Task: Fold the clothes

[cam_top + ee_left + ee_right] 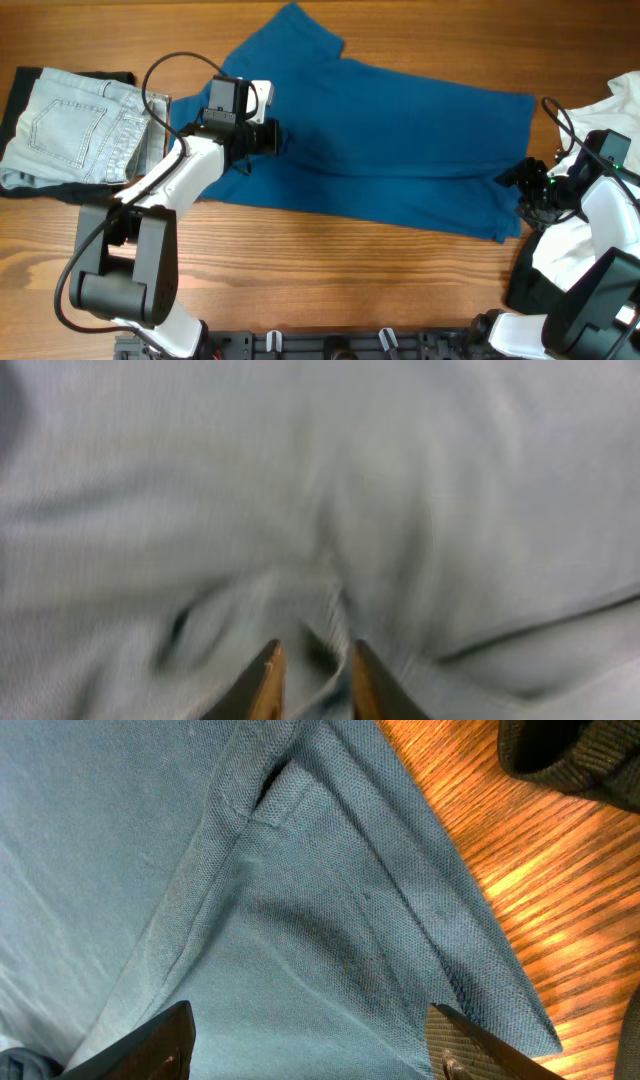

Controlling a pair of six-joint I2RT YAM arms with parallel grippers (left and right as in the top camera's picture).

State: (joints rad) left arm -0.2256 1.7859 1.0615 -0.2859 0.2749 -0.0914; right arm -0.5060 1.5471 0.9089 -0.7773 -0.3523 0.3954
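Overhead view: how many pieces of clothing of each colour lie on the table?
Blue shirt: 1
Pale denim jeans: 1
Black garment under the jeans: 1
White garment: 1
Black garment under the white one: 1
Total: 5

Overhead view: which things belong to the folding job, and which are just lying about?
In the job: blue shirt; left end effector; right end effector.
Lying about: folded jeans; white fabric.

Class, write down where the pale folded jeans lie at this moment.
In the overhead view the jeans lie far left, atop a black garment, left of the blue shirt.
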